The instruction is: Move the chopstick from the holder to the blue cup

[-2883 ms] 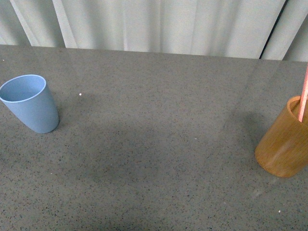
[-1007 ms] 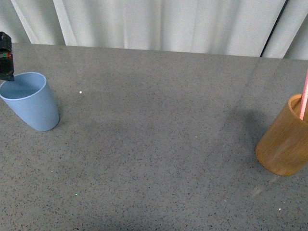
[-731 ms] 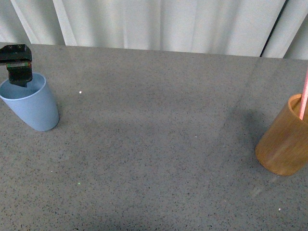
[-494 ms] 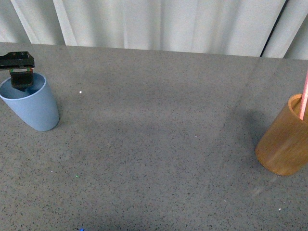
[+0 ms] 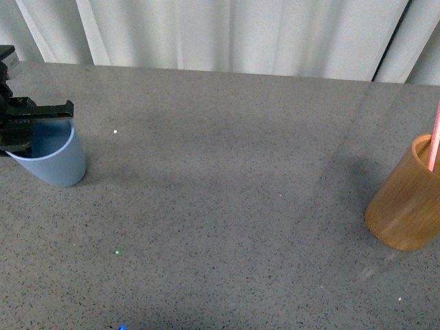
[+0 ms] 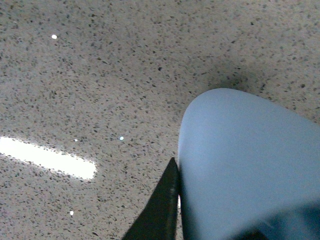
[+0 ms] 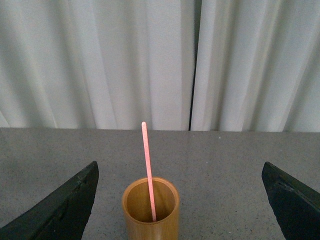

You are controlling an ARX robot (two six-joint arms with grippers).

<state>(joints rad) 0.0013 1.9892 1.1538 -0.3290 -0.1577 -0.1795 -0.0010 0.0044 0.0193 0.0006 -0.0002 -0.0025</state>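
The light blue cup stands at the table's far left. My left gripper is shut on its rim from above. In the left wrist view the blue cup is at the lower right of the frame, with one dark finger pressed against its outer wall. The orange-brown holder stands at the right edge with one salmon-pink chopstick upright in it. In the right wrist view the holder and chopstick sit centred ahead of my open right gripper, which is apart from them.
The grey speckled table runs between cup and holder. White curtains hang behind the table's far edge. A small white speck lies near the cup.
My left gripper came in from the left, lowered over the blue cup's rim and closed on it. The cup has shifted slightly. Holder and chopstick have not moved.
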